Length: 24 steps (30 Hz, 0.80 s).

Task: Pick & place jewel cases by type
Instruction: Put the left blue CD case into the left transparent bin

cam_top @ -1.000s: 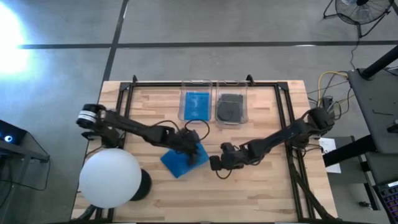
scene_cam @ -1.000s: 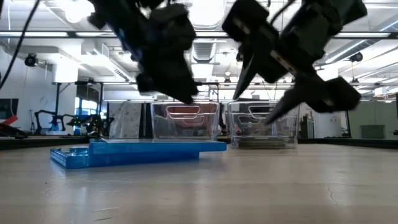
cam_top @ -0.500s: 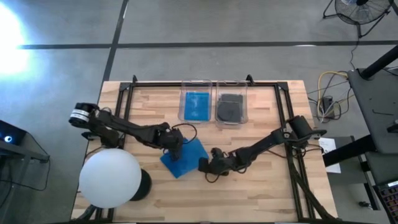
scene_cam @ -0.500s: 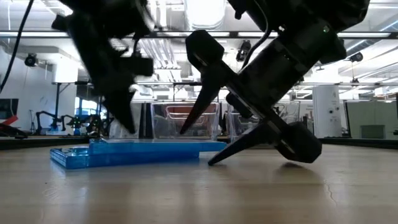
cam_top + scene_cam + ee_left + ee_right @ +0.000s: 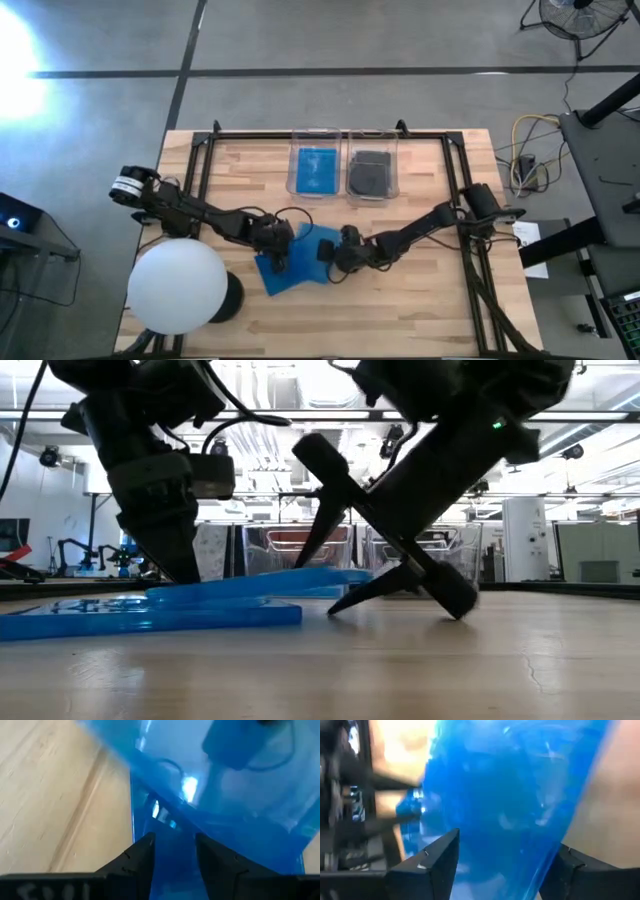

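Since a second ago: right gripper point(image 5: 325, 251) now down at the right edge of the blue jewel cases point(image 5: 292, 261) in the middle of the table, no longer hanging clear to their right. Jaws well apart, one finger above the upper blue case point(image 5: 262, 581) and one finger tip on the wood beneath; no clamp yet. Upper case now tilted, right edge raised, and slid apart from the lower blue case point(image 5: 140, 614), no longer stacked flat.

Left gripper point(image 5: 276, 255) shifted to the stack's left side, jaws partly open, fingertips point(image 5: 141, 851) resting on blue plastic, holding nothing.

At the far edge, blue-filled bin point(image 5: 316, 168) and dark-filled bin point(image 5: 372, 172), both unmoved.

Likely meaning: top case separated, ready for pinching and carrying to the blue bin.
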Available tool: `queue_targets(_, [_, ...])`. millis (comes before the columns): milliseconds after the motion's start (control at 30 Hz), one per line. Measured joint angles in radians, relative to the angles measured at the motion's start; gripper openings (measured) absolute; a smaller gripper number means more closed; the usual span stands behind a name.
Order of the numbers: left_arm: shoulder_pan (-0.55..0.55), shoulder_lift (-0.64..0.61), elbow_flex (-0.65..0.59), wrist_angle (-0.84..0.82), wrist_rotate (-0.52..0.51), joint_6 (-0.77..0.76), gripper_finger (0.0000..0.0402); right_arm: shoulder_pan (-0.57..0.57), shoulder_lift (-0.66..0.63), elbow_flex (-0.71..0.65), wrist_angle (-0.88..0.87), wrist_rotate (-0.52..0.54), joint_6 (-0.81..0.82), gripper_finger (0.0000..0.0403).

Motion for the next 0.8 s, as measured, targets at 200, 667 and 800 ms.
queue_targets(200, [-0.005,0.001,0.002,-0.003,-0.003,0.027,0.0126,0.002,-0.099,-0.008,-0.128,-0.015,-0.024,0.0156])
queue_targets(667, [0.004,-0.2,-0.015,-0.11,-0.146,0.031,0.0126,-0.029,-0.364,-0.026,-0.376,-0.083,-0.252,0.0013])
queue_targets(800, [0.016,-0.198,-0.016,-0.076,-0.149,0.029,0.0126,-0.032,-0.335,-0.055,-0.432,-0.173,-0.234,0.003])
